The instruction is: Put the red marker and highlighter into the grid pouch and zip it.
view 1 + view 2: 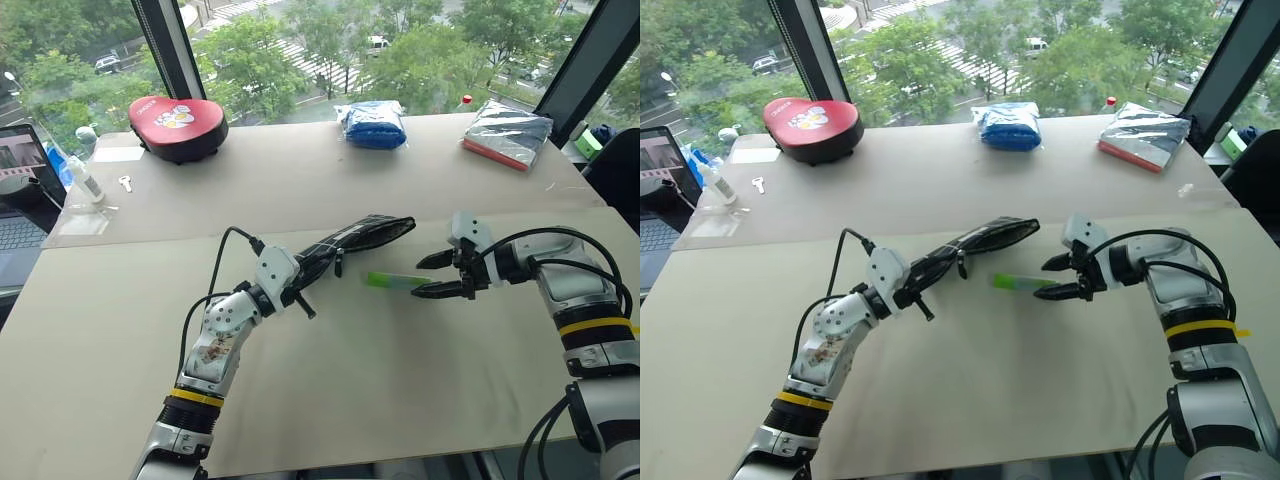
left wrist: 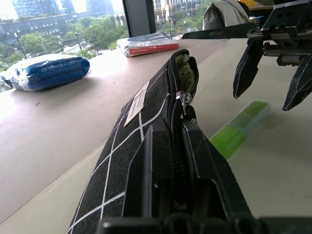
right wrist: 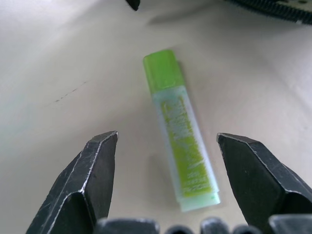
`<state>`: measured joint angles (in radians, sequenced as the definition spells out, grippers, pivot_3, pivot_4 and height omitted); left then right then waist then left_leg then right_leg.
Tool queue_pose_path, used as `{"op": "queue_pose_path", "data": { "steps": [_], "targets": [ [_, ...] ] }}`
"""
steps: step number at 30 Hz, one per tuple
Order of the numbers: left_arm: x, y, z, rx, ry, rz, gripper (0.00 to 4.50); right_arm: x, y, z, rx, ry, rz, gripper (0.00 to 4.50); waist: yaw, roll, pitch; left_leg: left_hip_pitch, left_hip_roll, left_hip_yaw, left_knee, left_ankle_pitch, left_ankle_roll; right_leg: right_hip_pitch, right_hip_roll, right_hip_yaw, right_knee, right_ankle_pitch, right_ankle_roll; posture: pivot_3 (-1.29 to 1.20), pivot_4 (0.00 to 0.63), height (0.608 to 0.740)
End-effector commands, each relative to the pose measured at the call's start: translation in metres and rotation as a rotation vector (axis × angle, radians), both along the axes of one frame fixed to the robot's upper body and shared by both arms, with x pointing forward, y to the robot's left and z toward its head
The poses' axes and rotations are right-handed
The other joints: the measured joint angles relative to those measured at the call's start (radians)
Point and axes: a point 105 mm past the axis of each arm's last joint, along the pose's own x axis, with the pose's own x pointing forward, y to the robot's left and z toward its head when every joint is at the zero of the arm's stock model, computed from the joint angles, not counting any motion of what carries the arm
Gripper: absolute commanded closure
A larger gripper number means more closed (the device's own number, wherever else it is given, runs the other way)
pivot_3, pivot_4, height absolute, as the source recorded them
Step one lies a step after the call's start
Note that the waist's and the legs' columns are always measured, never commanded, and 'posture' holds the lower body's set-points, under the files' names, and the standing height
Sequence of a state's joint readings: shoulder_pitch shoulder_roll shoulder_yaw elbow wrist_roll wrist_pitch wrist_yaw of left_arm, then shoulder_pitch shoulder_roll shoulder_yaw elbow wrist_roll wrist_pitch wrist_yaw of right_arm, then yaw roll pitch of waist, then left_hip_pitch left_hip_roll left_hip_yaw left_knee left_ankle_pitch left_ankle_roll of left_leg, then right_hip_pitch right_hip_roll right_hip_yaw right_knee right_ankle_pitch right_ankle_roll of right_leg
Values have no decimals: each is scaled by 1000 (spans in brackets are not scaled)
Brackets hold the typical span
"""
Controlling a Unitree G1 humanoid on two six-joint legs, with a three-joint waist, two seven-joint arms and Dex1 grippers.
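- The head views show the whole tabletop [image 1: 330, 390]: one grid pouch [image 1: 350, 243] lifted at an angle by the left tool [image 1: 297, 283], one highlighter [image 1: 397, 281] lying flat just beside the pouch's open end, and the right tool [image 1: 432, 276] close by the highlighter's far end.
- The left wrist view adds detail the head views lack: the pouch's zipper is partly undone, its mouth gapes at the far end, and a small white label sits on its side. The left tool's fingers are pressed together on the pouch's near end, along the zipper line.
- The right wrist view shows the highlighter lying on the bare tabletop between the right tool's two spread fingers [image 3: 92, 170], which do not touch it; its lime cap points away from the tool.
- Whether anything lies inside the pouch I cannot tell.
- Along the far edge, the head views show one red cushion-like case [image 1: 178, 125], one blue bundle [image 1: 372, 124] and one silvery packet with a red edge [image 1: 505, 133]; a small bottle [image 1: 85, 180] and a key [image 1: 125, 183] lie at the left.
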<state>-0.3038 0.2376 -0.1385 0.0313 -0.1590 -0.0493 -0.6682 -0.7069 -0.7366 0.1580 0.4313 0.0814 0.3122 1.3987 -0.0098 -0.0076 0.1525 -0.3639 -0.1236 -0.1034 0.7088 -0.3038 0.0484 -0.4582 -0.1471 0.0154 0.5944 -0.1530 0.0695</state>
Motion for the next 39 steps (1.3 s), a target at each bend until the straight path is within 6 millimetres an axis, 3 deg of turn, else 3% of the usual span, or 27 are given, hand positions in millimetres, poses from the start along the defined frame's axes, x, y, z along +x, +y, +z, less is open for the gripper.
{"op": "queue_pose_path", "data": {
  "steps": [1,10,13,18,19,24,28,30,36,39],
  "targets": [
    [-1,1,12,-15,-50,-5,4500,6,-1,1,-16,-44,-6,884,1,0,0,0,0,0,0,0,0,0,0,0,0,0,0,0,150,740],
    [-2,3,12,-10,-54,-3,4500,14,-12,-22,-94,-22,-66,884,0,0,0,0,0,0,0,0,0,1,0,0,0,0,0,0,150,740],
    [-1,3,13,-9,-55,-2,4500,16,-15,-25,-96,0,-82,1550,0,0,0,1,0,0,1,0,0,2,0,0,0,0,0,0,150,740],
    [-1,4,13,-9,-56,0,4500,12,-20,-22,-85,13,-74,3380,2,0,0,1,0,0,2,0,0,2,0,0,0,0,0,0,150,740],
    [-1,4,13,-9,-56,1,4500,11,-21,-21,-82,13,-73,3490,3,0,0,1,0,0,2,0,0,2,0,0,0,0,0,0,150,740],
    [-3,4,12,-14,-53,2,4500,6,-22,-13,-33,-39,-91,3489,10,0,0,1,0,0,2,0,0,2,0,0,0,0,0,0,150,740],
    [-4,4,10,-13,-45,-1,4500,-29,-20,13,60,-56,-22,3490,22,0,0,0,0,-1,2,0,0,1,0,-1,0,0,0,0,150,740],
    [-5,4,10,-12,-42,-3,4500,-36,-25,28,58,-98,-33,3490,23,1,0,-3,0,-1,2,0,0,-1,0,-1,0,0,0,0,150,740],
    [-5,3,9,-1,-36,-24,4500,-29,-37,65,-17,-243,-128,3490,19,1,0,-1,0,0,2,0,0,0,0,-1,0,0,0,0,150,740],
    [-4,0,9,2,-35,-39,4500,-20,-35,63,-86,-254,-158,3490,21,0,0,-1,1,0,2,0,0,1,0,-1,1,1,0,0,150,740]
  ]
}}
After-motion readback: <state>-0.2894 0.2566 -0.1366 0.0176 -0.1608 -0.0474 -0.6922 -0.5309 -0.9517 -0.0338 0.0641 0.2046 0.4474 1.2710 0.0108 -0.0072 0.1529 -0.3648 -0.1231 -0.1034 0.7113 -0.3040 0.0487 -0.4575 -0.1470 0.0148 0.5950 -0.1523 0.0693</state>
